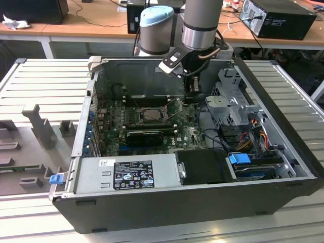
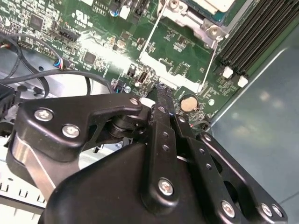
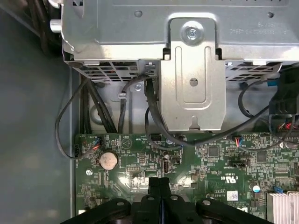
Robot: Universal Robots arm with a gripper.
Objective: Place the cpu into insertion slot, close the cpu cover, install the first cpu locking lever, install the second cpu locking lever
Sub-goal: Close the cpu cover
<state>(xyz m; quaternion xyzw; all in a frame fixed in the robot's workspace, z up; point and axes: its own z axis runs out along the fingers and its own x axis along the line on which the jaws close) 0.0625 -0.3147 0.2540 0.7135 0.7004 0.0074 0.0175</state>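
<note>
Silvery plate is what I'm lined up on right now, so I'd call this step two, closing the cpu cover (image 2: 170, 74). In the second wrist view the cpu (image 2: 210, 3) looks to be sitting in the insertion slot (image 2: 189, 18) already, pale face showing inside the metal rim. I only catch a corner of it though, so don't quote me. The cover reads as swung open, its free end lying out over the green motherboard (image 3: 219, 163), with two thin bright lines running back to the socket. I can't tell if those are the frame's sides or the lever wires.

The gripper (image 3: 159, 181) is low over the board, fingers pinched right together with nothing between them that I can see. The tips are just beside that free end and near the coin battery (image 3: 108, 160). In the exterior view it hangs off the socket toward the exterior view's right.

My read on the move: it wants the closed tips used as a pusher, catching the plate's edge and swinging it back over the chip gently, without snagging the thin wires or scraping the small board parts
</note>
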